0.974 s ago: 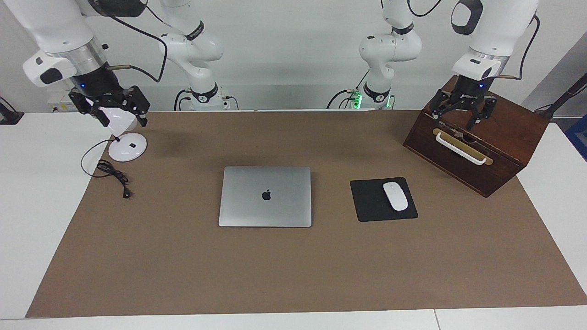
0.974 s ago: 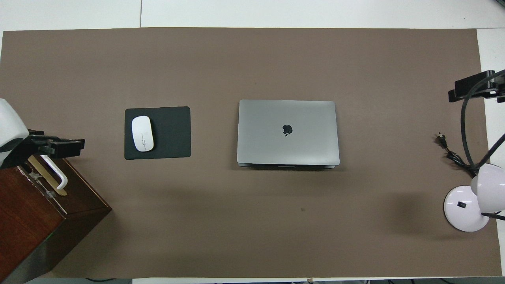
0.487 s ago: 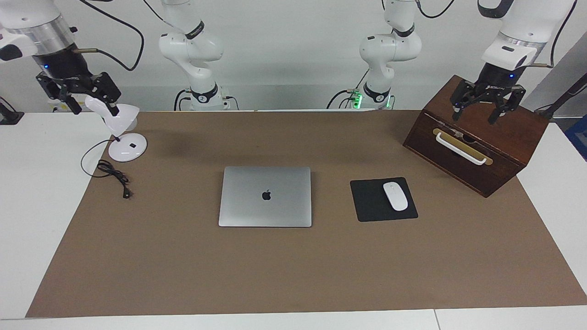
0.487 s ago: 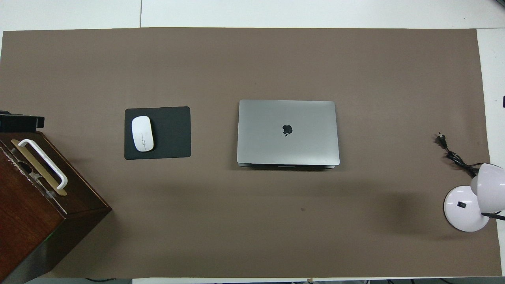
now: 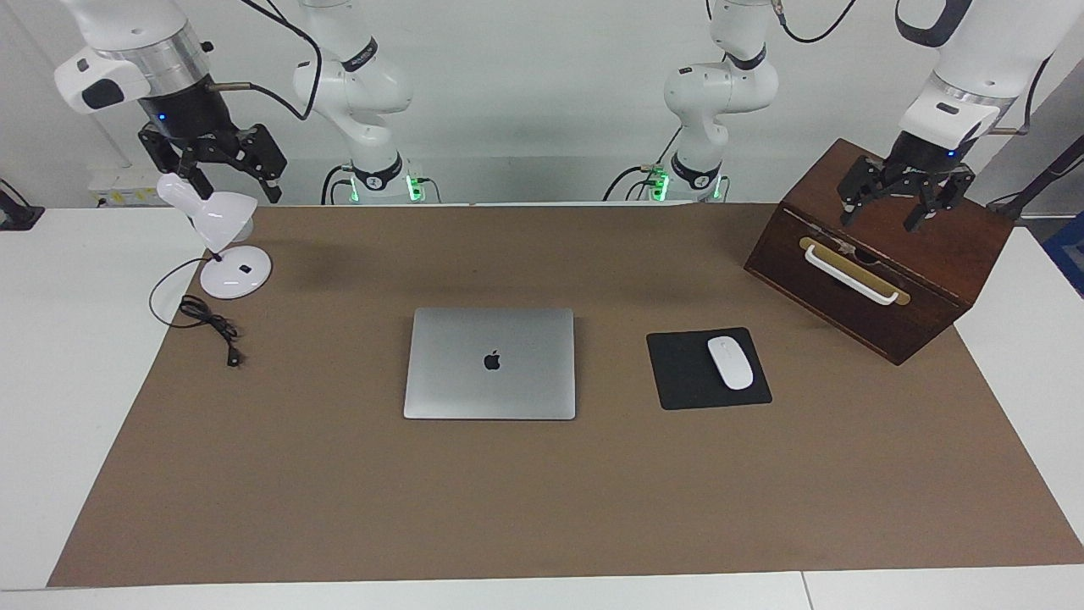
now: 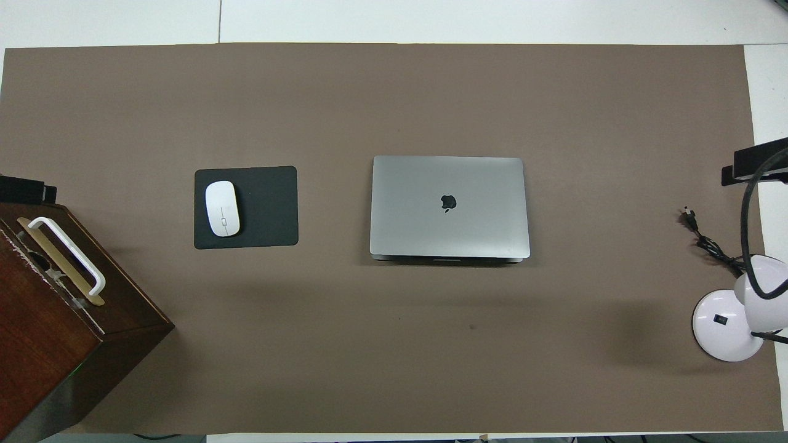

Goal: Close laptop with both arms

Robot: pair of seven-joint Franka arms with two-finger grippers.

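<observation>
Laptop (image 5: pixel 489 363) shut, flat mid-mat, beside the mouse pad (image 5: pixel 708 368).
We see both grippers up, jaws wide, holding nothing: left gripper (image 5: pixel 899 202) over wooden box (image 5: pixel 881 254), right gripper (image 5: pixel 216 165) over lamp (image 5: pixel 222 240).

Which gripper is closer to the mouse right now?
Left. The left gripper hangs open over the wooden box, at the mouse's end of the table. The right gripper hangs open above the desk lamp, with the laptop in between.

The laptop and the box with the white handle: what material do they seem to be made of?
The laptop: probably metal, with a matte silver-grey lid of even sheen. The box: apparently wood, dark brown with a reddish grain and slight gloss; its handle looks like white plastic or painted metal.
</observation>
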